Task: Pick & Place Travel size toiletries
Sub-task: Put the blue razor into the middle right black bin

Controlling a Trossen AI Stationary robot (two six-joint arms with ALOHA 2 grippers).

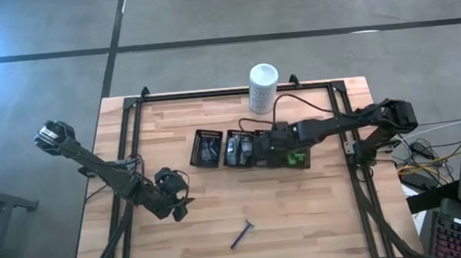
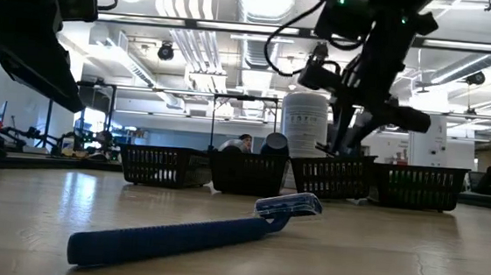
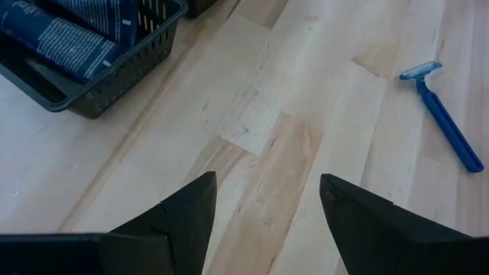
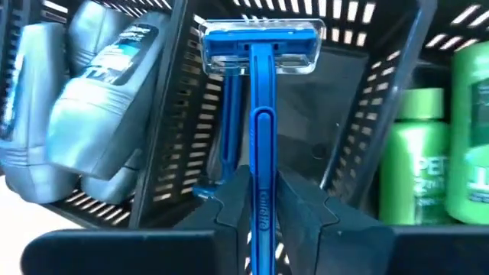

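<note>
From above, the right gripper (image 1: 275, 144) hovers over the black mesh tray (image 1: 207, 148); the left gripper (image 1: 173, 201) waits near a loose blue razor (image 1: 242, 233) on the surface. Low view: that razor lies flat. Left wrist: jaws wide, empty. Right wrist: jaws pinch a razor (image 4: 260, 122) above a compartment; releasing off-centre could snag its head on the divider.

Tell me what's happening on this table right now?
The right gripper is shut on a blue razor, holding it over a compartment of the black mesh tray, between the grey tubes and green bottles. The left gripper hovers open above bare wood, near another blue razor on the table. A white canister stands behind the tray.
</note>
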